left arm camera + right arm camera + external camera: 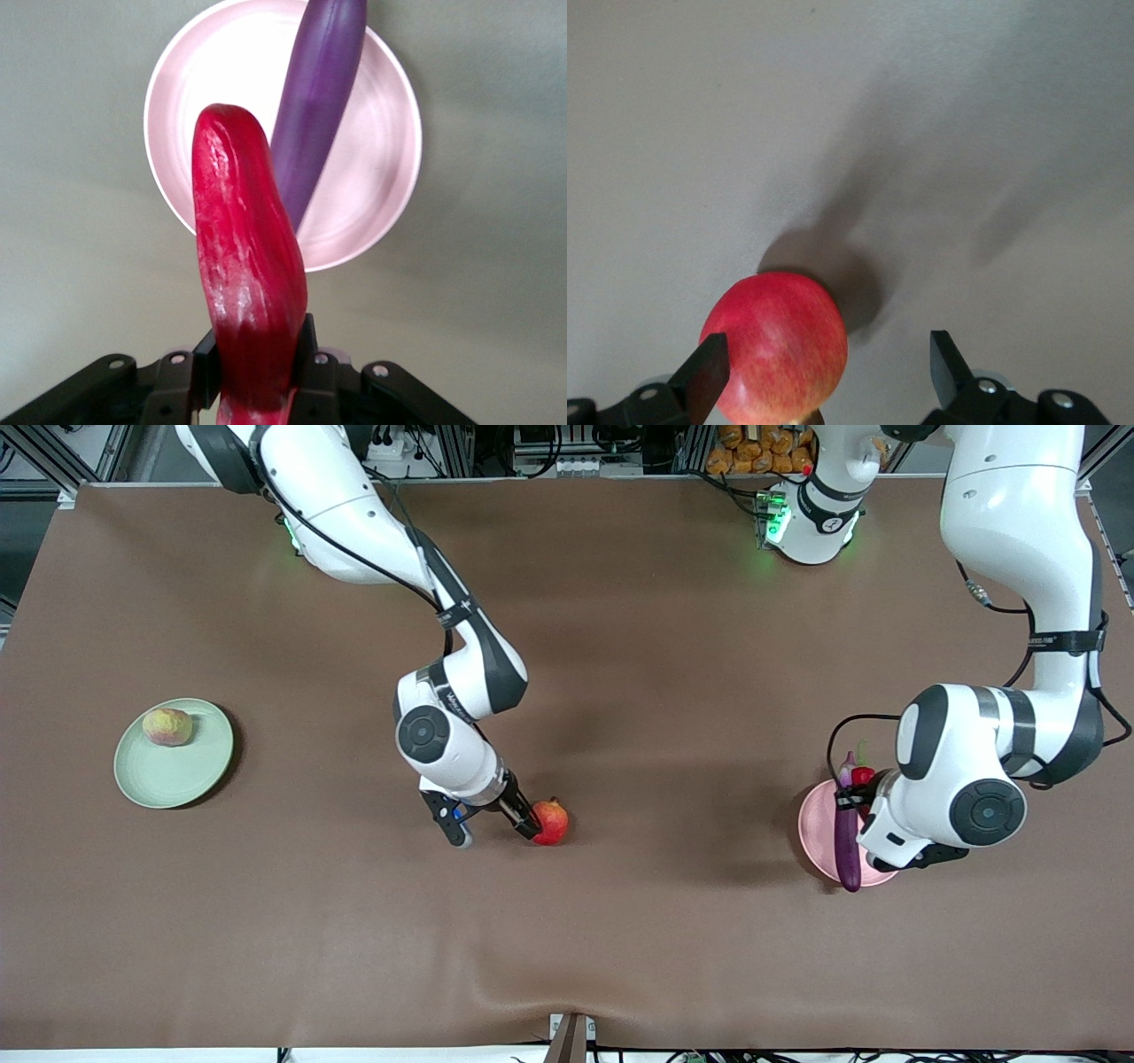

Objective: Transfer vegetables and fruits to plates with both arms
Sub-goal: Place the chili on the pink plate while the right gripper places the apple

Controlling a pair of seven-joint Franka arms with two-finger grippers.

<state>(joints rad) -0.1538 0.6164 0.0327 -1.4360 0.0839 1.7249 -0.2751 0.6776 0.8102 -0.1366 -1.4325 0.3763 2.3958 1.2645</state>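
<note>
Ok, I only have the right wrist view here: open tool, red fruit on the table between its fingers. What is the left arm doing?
Observer: The left tool is shut on the red chili pepper and holds it over the pink plate.
Operator: Anything on that plate already?
Observer: Yes, the purple eggplant lies on it, with one end past the rim.
Operator: And the other plate?
Observer: The green plate sits toward the right arm's end of the table from your right tool and red fruit, with the yellow-pink fruit on it.
</note>
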